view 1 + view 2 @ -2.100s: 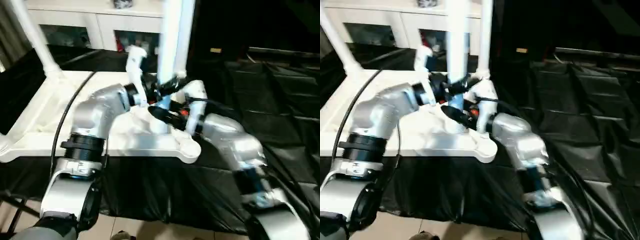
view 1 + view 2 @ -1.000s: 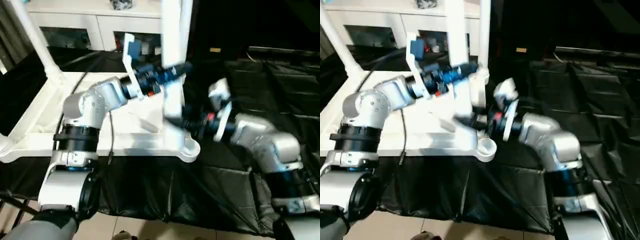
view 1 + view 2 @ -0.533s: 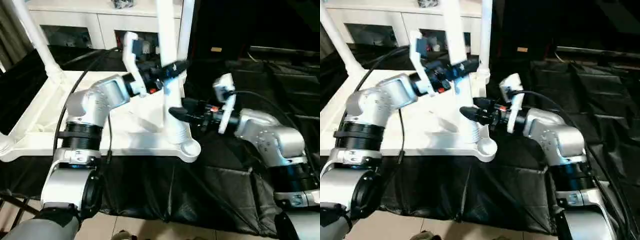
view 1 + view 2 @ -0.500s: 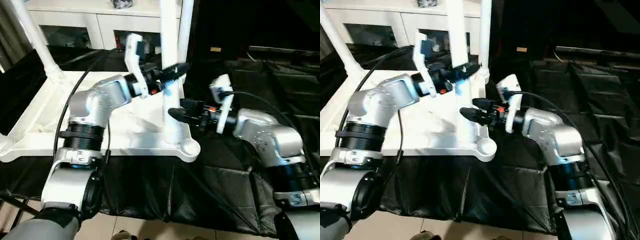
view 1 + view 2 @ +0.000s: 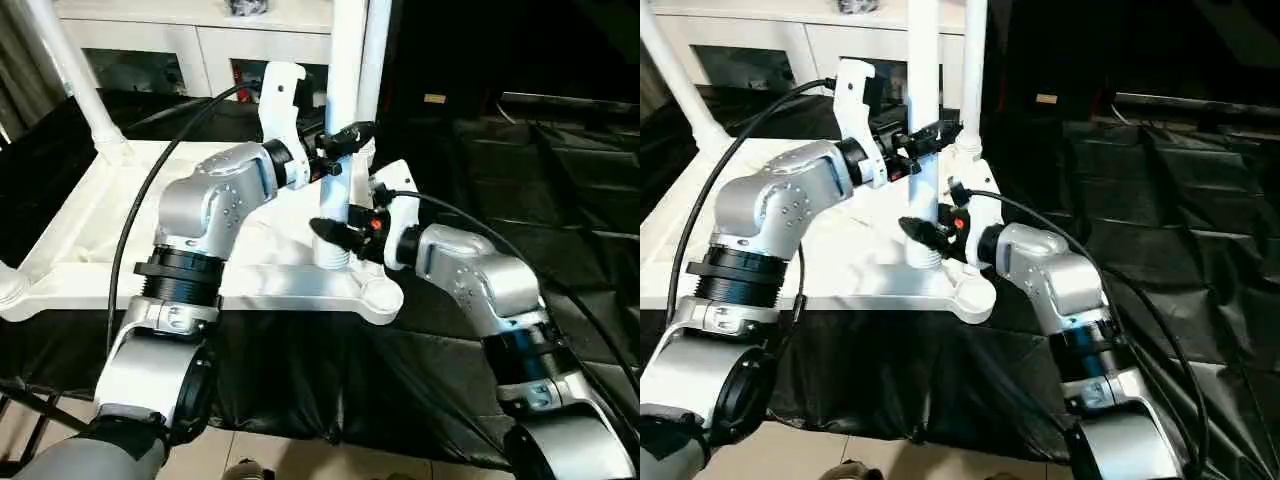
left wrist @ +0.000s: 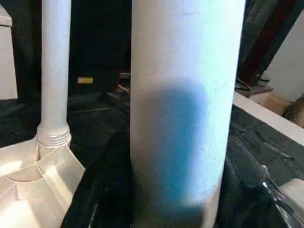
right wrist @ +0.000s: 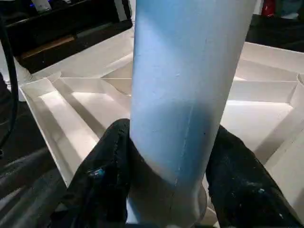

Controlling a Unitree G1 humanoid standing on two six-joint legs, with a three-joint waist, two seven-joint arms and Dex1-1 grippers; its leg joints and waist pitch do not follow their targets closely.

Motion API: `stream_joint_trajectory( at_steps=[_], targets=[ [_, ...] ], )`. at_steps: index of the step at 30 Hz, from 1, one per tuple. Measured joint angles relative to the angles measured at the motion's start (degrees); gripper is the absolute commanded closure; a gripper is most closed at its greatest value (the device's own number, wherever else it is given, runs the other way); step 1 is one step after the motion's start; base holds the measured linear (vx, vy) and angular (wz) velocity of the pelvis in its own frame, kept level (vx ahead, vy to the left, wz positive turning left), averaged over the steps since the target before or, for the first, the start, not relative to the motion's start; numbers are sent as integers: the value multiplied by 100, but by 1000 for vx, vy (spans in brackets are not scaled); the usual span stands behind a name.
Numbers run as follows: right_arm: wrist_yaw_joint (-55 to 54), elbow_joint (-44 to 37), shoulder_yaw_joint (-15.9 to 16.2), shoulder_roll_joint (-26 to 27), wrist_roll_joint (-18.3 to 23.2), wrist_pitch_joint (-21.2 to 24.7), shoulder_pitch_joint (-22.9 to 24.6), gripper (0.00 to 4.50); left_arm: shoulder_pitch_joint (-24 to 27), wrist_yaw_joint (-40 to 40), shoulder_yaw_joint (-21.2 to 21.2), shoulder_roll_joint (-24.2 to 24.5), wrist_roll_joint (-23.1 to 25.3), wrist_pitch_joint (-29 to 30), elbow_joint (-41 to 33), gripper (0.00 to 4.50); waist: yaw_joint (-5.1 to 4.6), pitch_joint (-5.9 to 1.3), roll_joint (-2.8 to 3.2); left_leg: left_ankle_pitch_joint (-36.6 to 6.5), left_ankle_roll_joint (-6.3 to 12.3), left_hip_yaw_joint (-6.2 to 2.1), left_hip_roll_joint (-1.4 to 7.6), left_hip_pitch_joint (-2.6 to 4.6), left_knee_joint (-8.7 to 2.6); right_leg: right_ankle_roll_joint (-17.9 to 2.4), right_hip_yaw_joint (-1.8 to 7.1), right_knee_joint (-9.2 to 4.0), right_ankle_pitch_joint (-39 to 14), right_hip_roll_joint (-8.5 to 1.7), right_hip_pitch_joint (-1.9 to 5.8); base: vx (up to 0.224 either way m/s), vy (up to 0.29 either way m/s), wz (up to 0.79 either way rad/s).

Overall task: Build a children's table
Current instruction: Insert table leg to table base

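The white tabletop (image 5: 90, 220) lies underside up on a black-draped stand. A long white leg (image 5: 344, 60) stands nearly upright on it, its ribbed foot (image 5: 335, 255) just behind the open front-right corner socket (image 5: 381, 296). My left gripper (image 5: 345, 135) is shut on the leg's middle, and in the left wrist view the leg (image 6: 185, 95) sits between black fingers (image 6: 102, 190). My right gripper (image 5: 335, 232) clasps the leg low down. In the right wrist view its fingers (image 7: 102, 185) press both sides of the leg (image 7: 185, 80) above the ribbed underside (image 7: 85, 104).
Two other legs stand in corner sockets, one far left (image 5: 70, 80) and one far right (image 5: 373, 60). A white glass-door cabinet (image 5: 180, 40) is behind the tabletop. Black cloth (image 5: 520, 180) covers the surface to the right. Tiled floor (image 5: 300, 460) shows below the front edge.
My right gripper has swung in from the right and closed around the leg's lower end. The leg has come more upright, with my left gripper still holding it.
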Motion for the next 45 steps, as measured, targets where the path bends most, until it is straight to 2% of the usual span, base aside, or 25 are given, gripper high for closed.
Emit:
stream_joint_trajectory(
  at_steps=[11,13,17,20,24,27,32,33,37,40,43,45],
  targets=[
    [78,55,-88,22,14,-181,-41,261,-1,179,67,-52,-49,-29,-146,266,-1,0,0,1,1,-2,0,-3,7,6,0,4,4,0,-2,0,0,0],
    [79,83,-104,45,14,-190,-42,261,-1,169,39,-51,12,-51,-146,210,-2,0,0,1,1,-2,0,-3,8,9,0,4,6,0,-2,0,0,0],
    [147,154,-154,54,38,-254,-43,261,0,-56,11,-38,-39,-55,-145,187,-2,0,0,1,2,-2,0,-4,9,11,0,4,7,0,-2,0,0,0],
    [434,152,-239,-87,201,-318,-42,261,2,-427,30,65,-261,-34,-146,155,0,0,0,1,3,-2,0,-5,10,12,0,4,8,0,-2,0,0,0],
    [1293,-127,-456,-390,683,-403,120,261,17,-1348,203,308,-871,304,-196,141,10,0,0,0,4,-3,0,-6,11,12,0,4,8,0,-2,0,0,0],
    [2012,-510,-445,-636,1056,-250,347,261,24,-2018,307,451,-1322,657,-295,141,11,0,0,0,8,-3,0,-8,15,12,-1,5,8,0,-2,0,0,0],
    [2821,-802,-250,-1201,1271,57,619,262,25,-2651,318,651,-1579,861,-295,141,15,-1,2,3,11,-5,1,-6,30,8,-1,11,18,0,2,0,0,0],
    [2934,-844,-209,-1270,1314,121,664,262,23,-2747,317,680,-1593,862,-290,159,15,-2,5,6,14,-5,1,-6,31,7,0,11,23,-1,2,0,0,0],
    [2995,-914,-192,-1340,1345,196,720,262,-2,-2798,313,625,-1680,901,-216,180,8,-2,5,6,10,-5,1,-6,39,7,1,11,36,-1,3,0,0,0],
    [2994,-914,-197,-1385,1348,206,720,262,-17,-2750,317,562,-1700,917,-151,215,9,-2,5,6,9,-5,1,-7,45,10,2,11,43,-1,4,0,0,0],
    [2991,-913,-216,-1423,1349,229,719,262,-33,-2748,318,535,-1706,914,-117,224,8,-3,9,6,9,-6,1,-8,46,10,2,11,44,-1,4,0,0,0],
    [2991,-914,-218,-1461,1349,252,719,262,-37,-2696,323,508,-1705,909,-88,257,10,-3,9,6,9,-6,1,-8,46,10,2,11,43,-1,4,0,0,0]
  ],
)
